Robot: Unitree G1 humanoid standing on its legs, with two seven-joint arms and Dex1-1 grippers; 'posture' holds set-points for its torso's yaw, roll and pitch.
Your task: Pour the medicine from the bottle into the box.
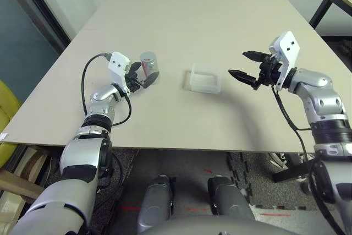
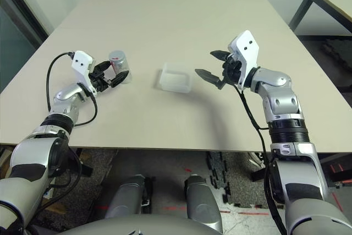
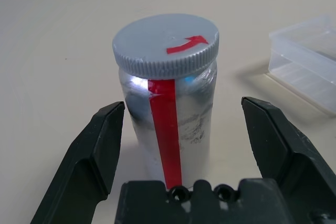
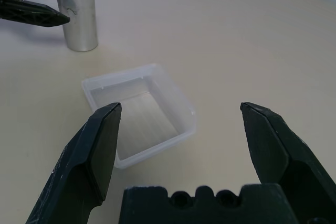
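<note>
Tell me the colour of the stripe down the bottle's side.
Red, on the silver bottle; clearest in the left wrist view.

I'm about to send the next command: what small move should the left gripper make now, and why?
Probably close the left gripper on the bottle. Its open fingers already flank the upright bottle, with a gap on each side, so nothing is held yet. The cap is still on, and the box sits apart, with the open right gripper beside it.
</note>
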